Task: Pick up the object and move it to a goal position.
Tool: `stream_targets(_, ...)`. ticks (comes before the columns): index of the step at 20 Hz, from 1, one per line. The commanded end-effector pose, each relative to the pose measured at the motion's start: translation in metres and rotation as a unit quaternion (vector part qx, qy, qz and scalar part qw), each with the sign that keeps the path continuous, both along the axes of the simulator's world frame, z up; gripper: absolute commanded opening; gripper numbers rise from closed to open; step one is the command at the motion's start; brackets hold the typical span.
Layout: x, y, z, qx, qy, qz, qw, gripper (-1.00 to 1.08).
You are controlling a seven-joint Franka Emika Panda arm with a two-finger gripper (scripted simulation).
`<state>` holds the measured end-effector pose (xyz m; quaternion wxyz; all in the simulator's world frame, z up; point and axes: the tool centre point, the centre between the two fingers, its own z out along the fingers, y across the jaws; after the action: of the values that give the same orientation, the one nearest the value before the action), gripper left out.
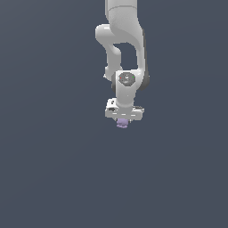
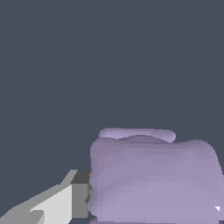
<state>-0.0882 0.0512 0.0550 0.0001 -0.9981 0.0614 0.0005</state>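
Gripper (image 1: 122,120) clamping a lavender lump

The matte, stubby object (image 1: 122,124) is sitting pinched between widely spread fingers (image 2: 65,201), poking out below the white hand; the far finger is hiding behind it.

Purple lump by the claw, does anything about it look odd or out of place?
Nothing stands out. The purple lump sits right under the claw, with one finger against its side; no damage visible.

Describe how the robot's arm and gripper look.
The arm is glossy white with rounded, bulky links and dark seams at the joints. A dark round cap with tiny red and green marks sits on the wrist. The gripper is white and blocky; its finger carries a grey pad.
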Motion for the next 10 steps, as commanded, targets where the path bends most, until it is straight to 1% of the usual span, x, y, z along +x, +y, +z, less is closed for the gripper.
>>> stream_targets(1,0.001,-0.012,0.011,0.0,-0.001,0.0,1.0,-1.0)
stream_targets(5,0.002,-0.039,0.035,0.0,-0.001,-0.001,1.0,-1.0)
stream_targets(10,0.005,-0.083,0.075,0.001,-0.001,-0.001,1.0,-1.0)
